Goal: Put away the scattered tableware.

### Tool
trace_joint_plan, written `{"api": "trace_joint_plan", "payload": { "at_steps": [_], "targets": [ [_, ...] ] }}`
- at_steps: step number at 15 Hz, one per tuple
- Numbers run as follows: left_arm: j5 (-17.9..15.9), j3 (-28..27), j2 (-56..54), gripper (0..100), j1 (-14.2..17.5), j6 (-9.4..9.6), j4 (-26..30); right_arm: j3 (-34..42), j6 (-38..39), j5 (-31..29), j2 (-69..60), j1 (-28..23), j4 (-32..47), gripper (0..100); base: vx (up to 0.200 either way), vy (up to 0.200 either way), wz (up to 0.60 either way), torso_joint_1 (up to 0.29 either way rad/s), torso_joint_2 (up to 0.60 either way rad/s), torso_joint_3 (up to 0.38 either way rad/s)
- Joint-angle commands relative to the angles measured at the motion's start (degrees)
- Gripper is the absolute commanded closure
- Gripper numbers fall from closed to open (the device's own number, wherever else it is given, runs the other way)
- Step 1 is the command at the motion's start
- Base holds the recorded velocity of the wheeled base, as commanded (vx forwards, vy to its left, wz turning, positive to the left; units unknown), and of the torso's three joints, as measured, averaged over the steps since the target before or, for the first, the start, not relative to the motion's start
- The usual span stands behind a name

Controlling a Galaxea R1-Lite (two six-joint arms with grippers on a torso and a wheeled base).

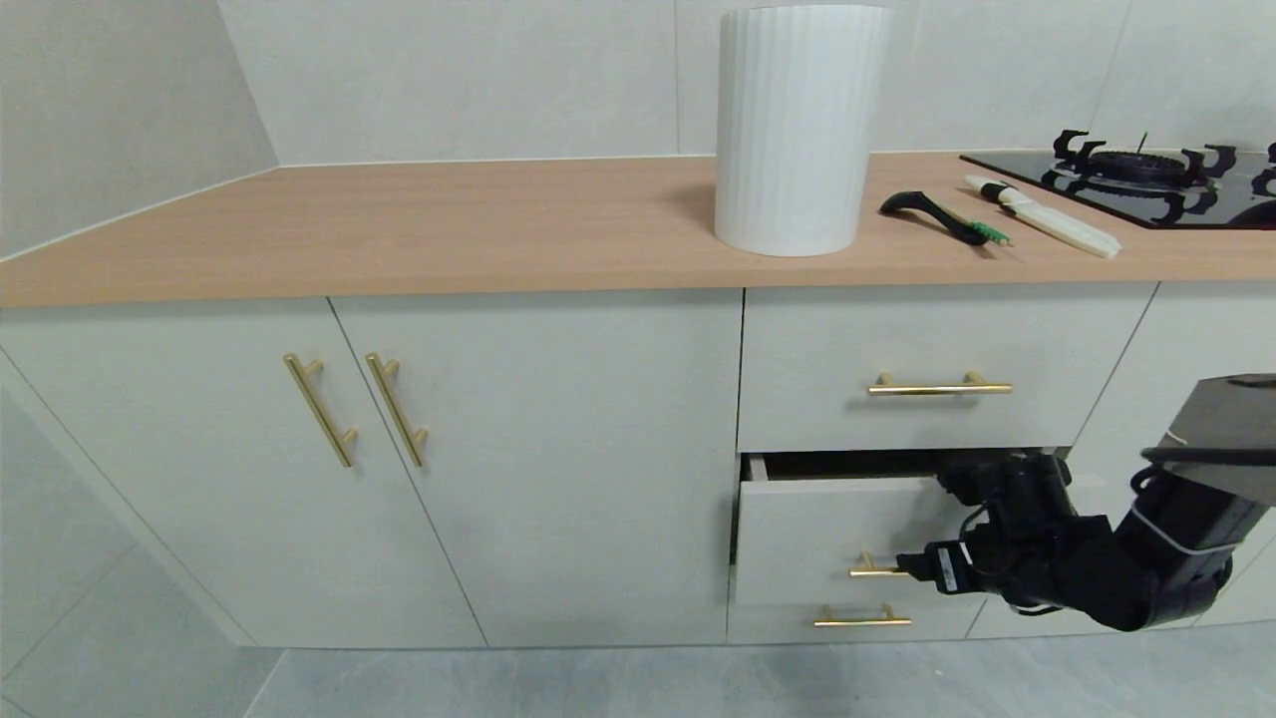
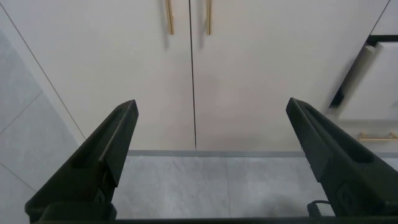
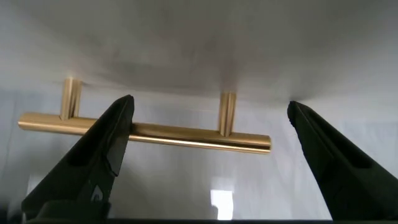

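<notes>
Right gripper [image 3: 208, 115]: fingers spread wide and gripping nothing, it hangs low in front of the middle drawer [image 1: 817, 519], with the brass drawer handle [image 3: 149, 132] running across the gap between the fingers.

Middle drawer: stands partly out of the cabinet front, a dark slot showing along its top edge under the shut top drawer [image 1: 897, 349].

Left gripper [image 2: 211, 115]: jaws wide apart and empty, held low above the grey floor [image 2: 205, 180] and facing the shut double doors [image 2: 193, 74].

Tableware: a black utensil [image 1: 932, 214] and a long white utensil [image 1: 1047, 216] lie side by side on the wooden countertop [image 1: 399, 229], between the tall white ribbed container [image 1: 797, 130] and the black hob [image 1: 1136, 179]. Both lie well above the drawer, apart from either gripper.

Step in hand: by the look of it, opening the drawer that is meant to take the utensils; none has been stowed yet.

Next move: the slot looks too narrow to drop anything through, so the right gripper would likely need to close on the handle and draw straight outward. After that, one arm must rise to the countertop for the first utensil.
</notes>
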Motion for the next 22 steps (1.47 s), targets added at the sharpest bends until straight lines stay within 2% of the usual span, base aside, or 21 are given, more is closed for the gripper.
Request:
{"api": "trace_joint_plan", "payload": {
  "at_steps": [1, 3, 7, 10, 16, 19, 22],
  "targets": [
    [0.0, 0.0, 0.1, 0, 0.0, -0.01, 0.0, -0.1, 0.2, 2.4, -13.4, 1.5, 10.0, 0, 0.0, 0.0, 0.0, 0.0, 0.0, 0.0],
    [0.0, 0.0, 0.1, 0, 0.0, -0.01, 0.0, -0.4, 0.1, 2.7, -21.1, 3.0, 17.1, 0, 0.0, 0.0, 0.0, 0.0, 0.0, 0.0],
    [0.0, 0.0, 0.1, 0, 0.0, -0.01, 0.0, -0.5, 0.7, 2.2, -28.4, 5.4, 18.1, 0, 0.0, 0.0, 0.0, 0.0, 0.0, 0.0],
    [0.0, 0.0, 0.1, 0, 0.0, -0.01, 0.0, 0.1, 1.8, 2.3, -27.3, 5.6, 13.4, 0, 0.0, 0.0, 0.0, 0.0, 0.0, 0.0],
    [0.0, 0.0, 0.1, 0, 0.0, -0.01, 0.0, 2.2, 2.5, -2.0, -14.2, 5.5, -3.9, 0, 0.0, 0.0, 0.0, 0.0, 0.0, 0.0],
    [0.0, 0.0, 0.1, 0, 0.0, -0.01, 0.0, 2.6, 2.5, -2.4, -10.6, 5.3, -8.0, 0, 0.0, 0.0, 0.0, 0.0, 0.0, 0.0],
    [0.0, 0.0, 0.1, 0, 0.0, -0.01, 0.0, 2.8, 2.5, -2.4, -10.5, 5.3, -7.6, 0, 0.0, 0.0, 0.0, 0.0, 0.0, 0.0]
  ]
}}
